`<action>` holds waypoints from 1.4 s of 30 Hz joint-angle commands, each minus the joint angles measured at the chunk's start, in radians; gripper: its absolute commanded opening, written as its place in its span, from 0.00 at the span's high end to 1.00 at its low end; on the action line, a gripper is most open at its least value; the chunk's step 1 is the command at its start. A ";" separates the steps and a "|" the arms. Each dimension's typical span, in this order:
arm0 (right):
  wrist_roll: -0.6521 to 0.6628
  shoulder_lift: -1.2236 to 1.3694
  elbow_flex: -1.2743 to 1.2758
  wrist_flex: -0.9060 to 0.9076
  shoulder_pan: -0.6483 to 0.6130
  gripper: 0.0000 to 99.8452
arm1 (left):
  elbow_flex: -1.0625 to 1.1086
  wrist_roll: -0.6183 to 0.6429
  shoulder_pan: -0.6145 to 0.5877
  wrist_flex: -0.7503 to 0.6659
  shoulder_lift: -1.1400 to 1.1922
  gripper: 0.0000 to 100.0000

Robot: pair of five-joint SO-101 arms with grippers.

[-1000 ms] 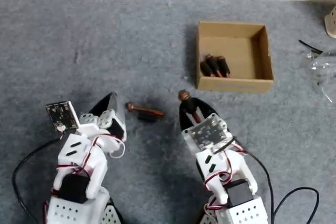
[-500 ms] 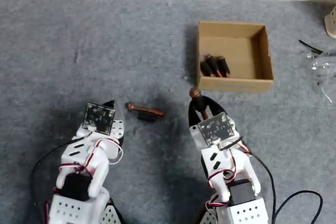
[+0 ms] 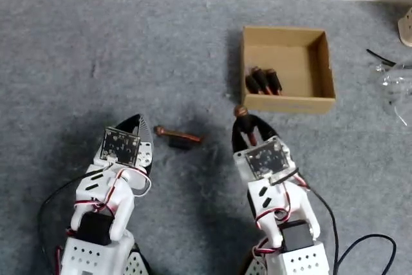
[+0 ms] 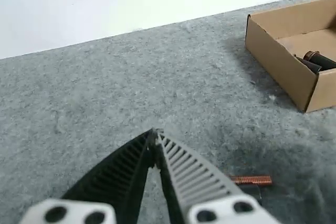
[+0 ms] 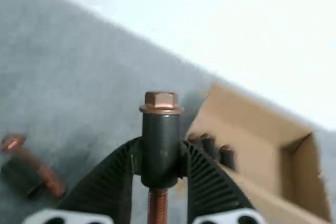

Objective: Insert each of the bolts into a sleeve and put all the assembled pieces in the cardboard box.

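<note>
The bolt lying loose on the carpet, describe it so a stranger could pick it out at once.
Start at the cardboard box, then follow the grey carpet to the gap between the left gripper and the right gripper. The copper bolt with a black sleeve lies flat there, alone: three other pieces lie inside the box and another bolt is clamped in the right gripper.

assembled pieces [image 3: 262, 80] in cardboard box [image 3: 286, 103], loose bolt [image 3: 179, 136] left of it
</note>
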 commanded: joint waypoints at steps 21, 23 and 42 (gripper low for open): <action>-0.207 1.148 -0.549 -0.479 0.076 1.00 | 0.019 -0.006 -0.007 -0.021 -0.012 0.99; -0.252 1.282 -0.622 -0.545 0.094 1.00 | 0.019 -0.006 -0.007 -0.021 -0.012 0.99; -0.288 2.069 -1.228 -0.604 0.246 1.00 | 0.019 -0.008 -0.001 -0.026 -0.012 0.99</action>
